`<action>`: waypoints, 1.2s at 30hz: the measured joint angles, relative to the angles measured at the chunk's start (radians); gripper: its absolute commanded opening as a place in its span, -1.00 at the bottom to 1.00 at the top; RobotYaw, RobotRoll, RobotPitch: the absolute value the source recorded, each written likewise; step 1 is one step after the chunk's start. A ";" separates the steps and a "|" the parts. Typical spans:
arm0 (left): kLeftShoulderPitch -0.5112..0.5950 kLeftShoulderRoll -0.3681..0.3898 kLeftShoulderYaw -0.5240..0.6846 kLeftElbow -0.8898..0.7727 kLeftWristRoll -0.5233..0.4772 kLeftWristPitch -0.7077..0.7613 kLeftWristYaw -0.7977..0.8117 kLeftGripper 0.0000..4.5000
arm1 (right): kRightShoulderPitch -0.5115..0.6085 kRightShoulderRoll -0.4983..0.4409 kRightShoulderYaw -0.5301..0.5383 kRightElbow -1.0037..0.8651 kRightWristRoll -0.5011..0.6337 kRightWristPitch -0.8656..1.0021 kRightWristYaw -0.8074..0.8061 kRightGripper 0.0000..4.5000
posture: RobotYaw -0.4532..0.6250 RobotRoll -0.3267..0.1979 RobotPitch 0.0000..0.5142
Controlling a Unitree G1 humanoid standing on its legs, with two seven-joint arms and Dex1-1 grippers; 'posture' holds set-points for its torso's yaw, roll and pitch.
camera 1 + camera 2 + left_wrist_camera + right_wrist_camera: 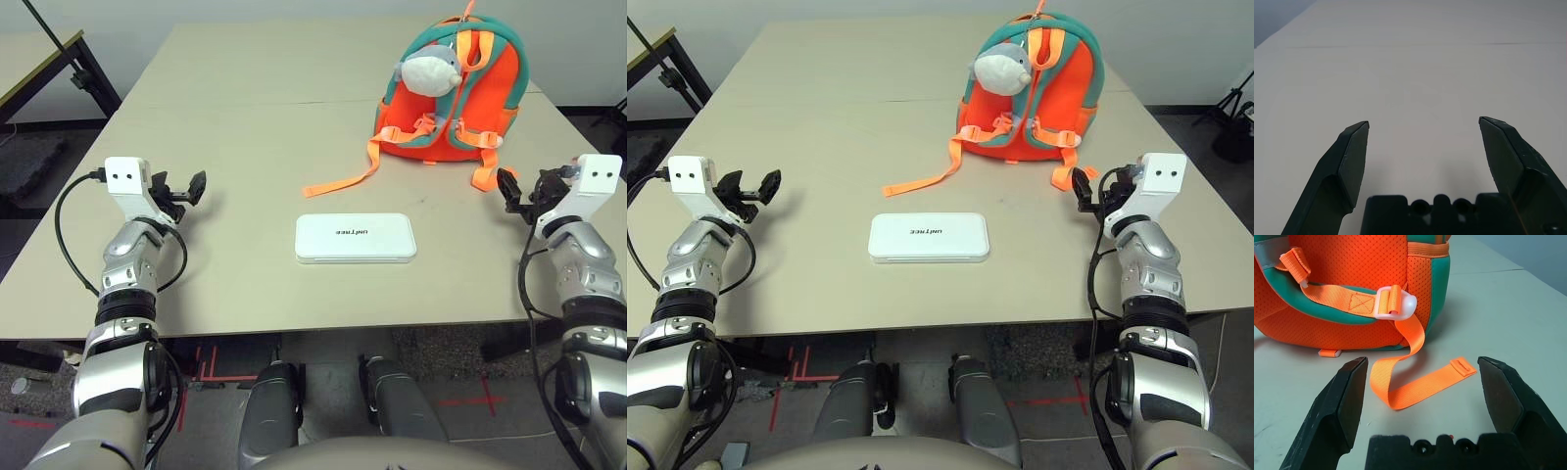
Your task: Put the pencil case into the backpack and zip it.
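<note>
Both pincers, left [1424, 122] and right [1422, 360], stood wide, empty. Pencil case [355, 238] lay flat, near middle; backpack [460, 93] upright, far right. Best approach looked like steadying backpack, opening zip fully before lifting case.

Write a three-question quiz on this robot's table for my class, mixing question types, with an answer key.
1. True or false: the white pencil case lies flat on the table, outside the orange and teal backpack.

2. Multiple choice: which item is attached to the backpack?
A) a metal whistle
B) a grey-white plush fish
C) a wooden ruler

3. Fill in the blank: the left hand and the right hand both stand ____, holding nothing.

Key: 1. true; 2. B; 3. open
</note>
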 measured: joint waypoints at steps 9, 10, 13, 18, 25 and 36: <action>0.000 0.000 -0.004 -0.012 0.000 0.025 -0.007 1.00 | -0.003 0.001 0.000 0.000 0.000 0.000 0.000 0.98 | -0.28 0.25 -0.56; 0.000 0.000 -0.004 -0.015 -0.001 0.033 -0.012 1.00 | -0.003 0.002 0.000 0.000 0.000 0.000 0.000 0.98 | -0.28 0.25 -0.56; 0.000 0.004 -0.004 -0.065 -0.017 0.096 -0.043 1.00 | -0.003 0.004 0.001 0.000 0.000 0.000 0.003 0.98 | -0.27 0.25 -0.52; 0.007 0.014 0.002 -0.281 -0.178 0.460 -0.119 1.00 | -0.008 0.005 0.002 0.006 -0.001 0.000 0.007 0.98 | -0.28 0.25 -0.54; 0.031 0.045 0.020 -0.487 -0.429 0.996 -0.157 1.00 | -0.004 0.009 0.002 0.006 -0.001 -0.001 0.008 0.98 | -0.29 0.25 -0.57; -0.015 0.043 0.034 -0.412 -0.579 1.464 -0.165 1.00 | -0.009 0.009 0.006 0.008 -0.011 0.002 0.015 0.98 | -0.35 0.25 -0.60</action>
